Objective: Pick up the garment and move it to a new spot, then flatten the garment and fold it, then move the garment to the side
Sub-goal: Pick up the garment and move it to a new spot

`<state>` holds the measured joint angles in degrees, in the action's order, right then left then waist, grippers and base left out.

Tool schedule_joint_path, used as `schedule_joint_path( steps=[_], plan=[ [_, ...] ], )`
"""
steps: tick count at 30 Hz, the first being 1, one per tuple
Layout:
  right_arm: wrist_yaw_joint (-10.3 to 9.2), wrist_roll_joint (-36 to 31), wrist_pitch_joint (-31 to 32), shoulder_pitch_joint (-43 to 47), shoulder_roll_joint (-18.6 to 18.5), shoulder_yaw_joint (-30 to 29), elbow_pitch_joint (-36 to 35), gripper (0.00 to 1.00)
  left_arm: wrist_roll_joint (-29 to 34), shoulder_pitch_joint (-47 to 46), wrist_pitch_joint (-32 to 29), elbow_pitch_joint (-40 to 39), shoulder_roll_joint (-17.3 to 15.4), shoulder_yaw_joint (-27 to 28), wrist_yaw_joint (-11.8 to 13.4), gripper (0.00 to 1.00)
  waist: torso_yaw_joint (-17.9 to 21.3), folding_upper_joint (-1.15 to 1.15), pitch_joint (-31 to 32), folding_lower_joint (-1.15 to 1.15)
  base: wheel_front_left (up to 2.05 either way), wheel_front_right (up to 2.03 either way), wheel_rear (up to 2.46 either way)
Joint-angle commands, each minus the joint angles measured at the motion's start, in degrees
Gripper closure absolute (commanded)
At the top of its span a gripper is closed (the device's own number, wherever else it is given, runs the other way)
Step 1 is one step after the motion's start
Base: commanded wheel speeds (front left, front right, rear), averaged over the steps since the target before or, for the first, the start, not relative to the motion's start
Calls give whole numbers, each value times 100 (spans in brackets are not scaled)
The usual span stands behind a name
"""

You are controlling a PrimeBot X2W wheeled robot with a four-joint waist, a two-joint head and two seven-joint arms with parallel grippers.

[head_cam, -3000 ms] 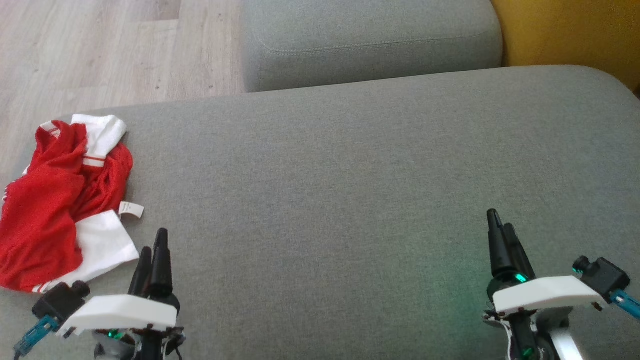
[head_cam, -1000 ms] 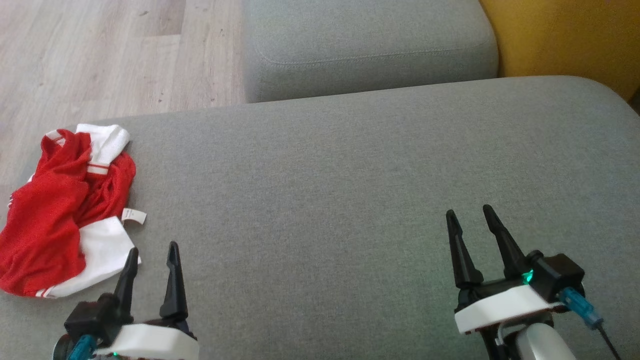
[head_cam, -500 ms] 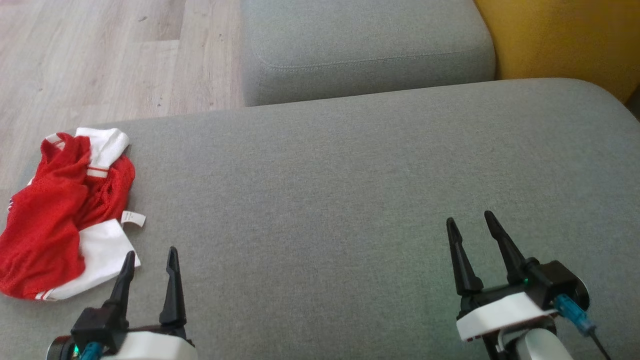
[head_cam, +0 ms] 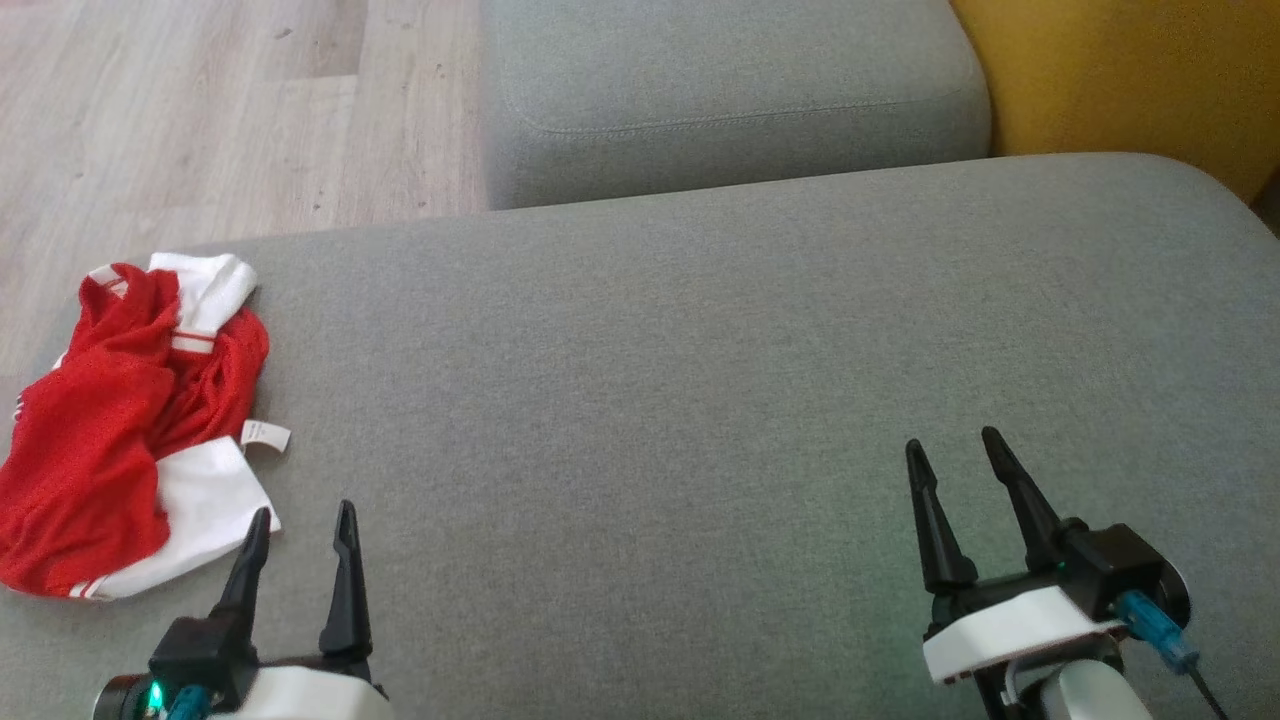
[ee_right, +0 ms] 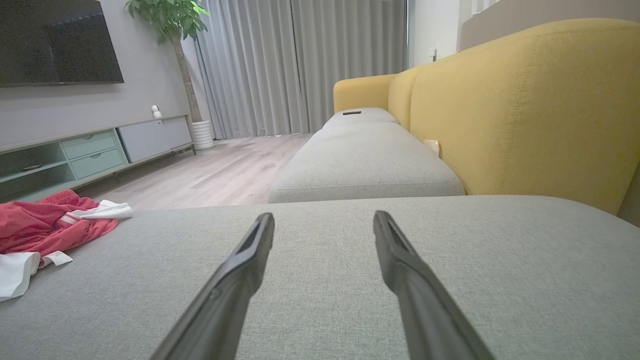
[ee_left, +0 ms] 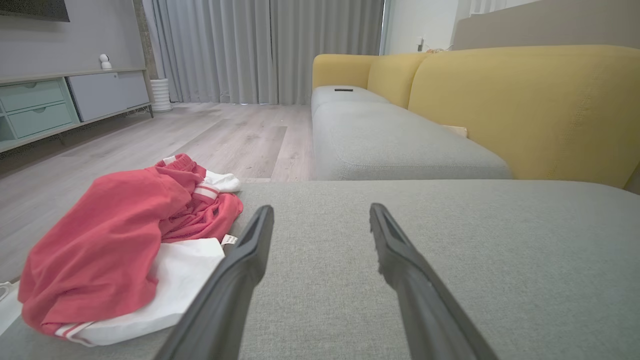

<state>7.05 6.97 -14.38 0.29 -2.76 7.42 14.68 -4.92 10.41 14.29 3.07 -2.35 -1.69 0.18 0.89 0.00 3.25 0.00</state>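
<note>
- The crumpled red-and-white mesh garment [head_cam: 100,430] lies untouched at the left edge of the grey fabric cushion [head_cam: 650,400]; the pick-up is not yet begun.
- The left gripper [head_cam: 304,510], just beside it, and the right gripper [head_cam: 951,440], well apart, are both spread and empty.
- Next, probably, the left gripper reaches onto the heap and pinches.

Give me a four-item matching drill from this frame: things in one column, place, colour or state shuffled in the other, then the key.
Things
1. garment
2. left gripper
3. right gripper
4. sofa back

Place, colour or state
a. yellow
b. crumpled, at the cushion's left edge
c. open, beside the garment
d. open, over bare cushion, far from the garment

Pairs: 1-b, 2-c, 3-d, 4-a
</note>
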Motion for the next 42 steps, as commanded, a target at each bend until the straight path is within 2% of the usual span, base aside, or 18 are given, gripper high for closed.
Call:
schedule_joint_path(
  steps=[1,10,24,37,42],
  plan=[
    [44,-55,-62,-187,-12,113,-174,0,73,-203,71,-152,-53,199,24,0,-22,0,-9,0,0,0,0],
    [44,-57,-62,-92,-12,99,-192,0,190,-215,71,-70,-53,316,215,0,-479,0,-24,0,0,0,0],
    [44,139,-62,-26,-12,292,-180,0,318,-74,71,-74,-53,702,160,0,-1774,0,77,0,0,0,0],
    [44,199,-62,45,-12,343,-168,0,377,-10,71,-121,-58,875,147,0,-2664,0,64,0,0,0,0],
    [44,173,-62,0,-12,367,-147,0,380,13,71,-186,-58,916,162,0,-2817,0,-33,0,0,0,0]
  ],
)
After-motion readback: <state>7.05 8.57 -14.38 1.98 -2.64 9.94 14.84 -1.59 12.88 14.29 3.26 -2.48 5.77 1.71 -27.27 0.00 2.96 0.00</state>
